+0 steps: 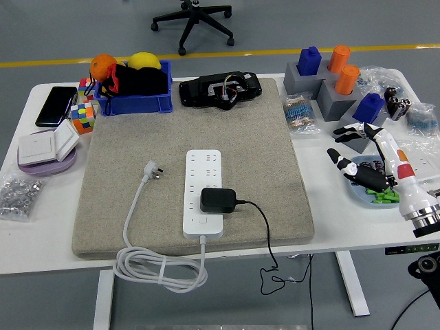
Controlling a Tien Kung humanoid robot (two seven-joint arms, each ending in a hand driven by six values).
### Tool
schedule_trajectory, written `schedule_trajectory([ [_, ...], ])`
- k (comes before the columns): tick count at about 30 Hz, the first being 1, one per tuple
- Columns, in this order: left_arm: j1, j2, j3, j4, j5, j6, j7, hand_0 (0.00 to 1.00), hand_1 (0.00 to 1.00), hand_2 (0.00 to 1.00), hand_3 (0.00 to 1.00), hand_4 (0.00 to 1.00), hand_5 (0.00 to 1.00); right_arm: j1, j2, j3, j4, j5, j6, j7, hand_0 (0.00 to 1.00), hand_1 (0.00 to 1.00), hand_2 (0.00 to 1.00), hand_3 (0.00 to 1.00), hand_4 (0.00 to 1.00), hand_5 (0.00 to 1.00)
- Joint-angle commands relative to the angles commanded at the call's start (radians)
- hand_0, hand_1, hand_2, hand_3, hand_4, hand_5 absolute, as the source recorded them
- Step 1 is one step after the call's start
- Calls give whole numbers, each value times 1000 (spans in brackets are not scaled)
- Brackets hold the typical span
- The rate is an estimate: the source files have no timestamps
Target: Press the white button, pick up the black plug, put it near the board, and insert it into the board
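Note:
A white power strip (203, 192) lies lengthwise on the beige felt mat (137, 206). The black plug adapter (218, 200) sits on the strip's lower sockets, its black cord (265, 230) running right and off the table's front edge. Just below the adapter is the strip's white button (201, 221). The strip's own white cable (137, 227) loops left to a loose white plug (152, 171). My right hand (354, 157) hovers at the table's right side, well away from the strip, fingers spread and empty. The left arm is out of view.
A blue bin (134, 100) with fruit and a black device (218, 89) stand at the mat's back. Grey blocks with blue and orange pegs (330, 79) are back right, and a blue dish (375, 189) lies under my right hand. Puzzle cubes, a phone and switches occupy the left.

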Motion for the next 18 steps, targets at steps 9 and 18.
schedule_trajectory([
  [9,-3,0,-2,0,1,0,-1,473,498,500,586,568,274,1,-1,4,-1,-1,2,-3,652,554,515,583,794,514],
  [18,-4,-1,1,0,-2,0,-2,473,497,500,587,568,276,-1,0,2,-3,-3,5,-7,651,552,514,583,792,510],
])
